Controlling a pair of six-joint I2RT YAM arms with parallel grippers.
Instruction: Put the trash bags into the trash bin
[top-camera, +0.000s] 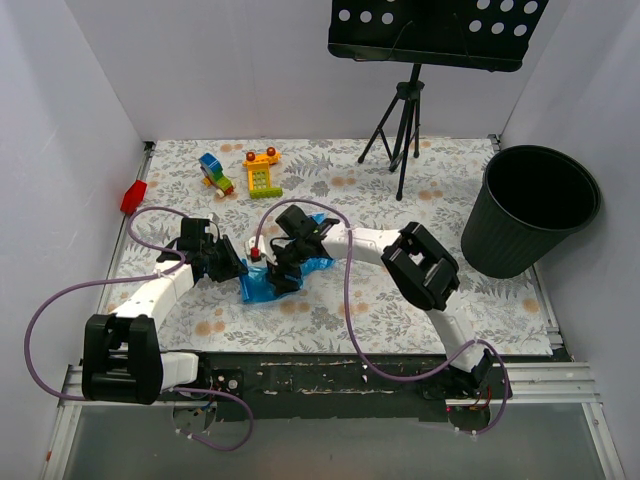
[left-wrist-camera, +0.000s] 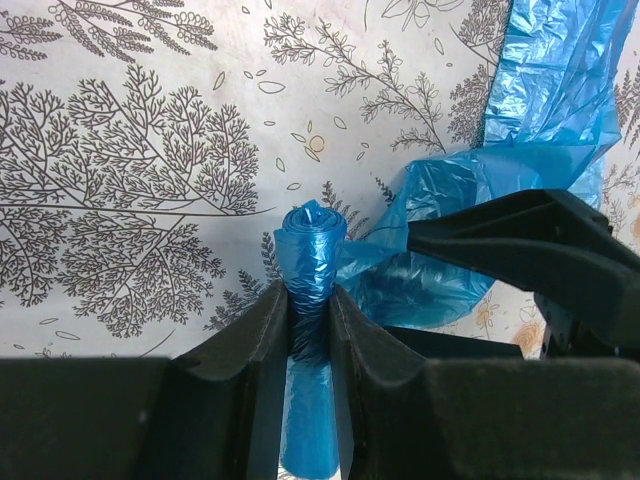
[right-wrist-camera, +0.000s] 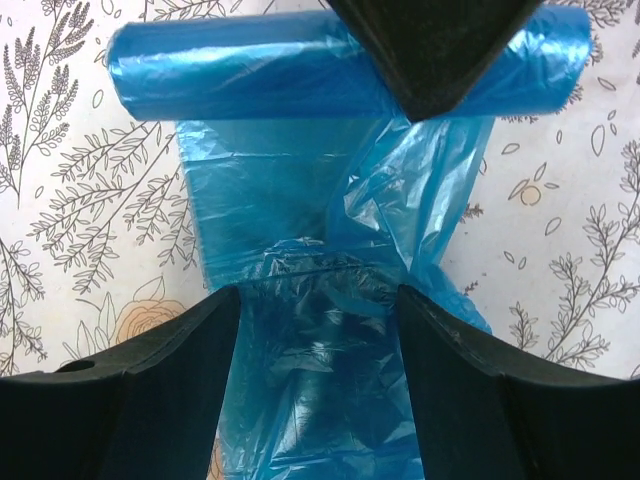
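Just left of centre in the top view, on the floral-patterned table (top-camera: 400, 300), lie the thin translucent bright-blue plastic trash bags (top-camera: 258, 288): a tight roll (left-wrist-camera: 312, 240) with a loose crinkled sheet (right-wrist-camera: 290, 200) trailing from it. On the left arm (top-camera: 165, 285) the jaws are clamped narrowly on the roll, which sticks out between them at the middle of the left wrist view. On the right arm (top-camera: 370, 242) the jaws stand wide apart, straddling the loose sheet without pinching it, while the roll lies across the top of the right wrist view. Well apart, at the right edge of the table, the large round black plastic trash bin (top-camera: 515, 240) stands upright.
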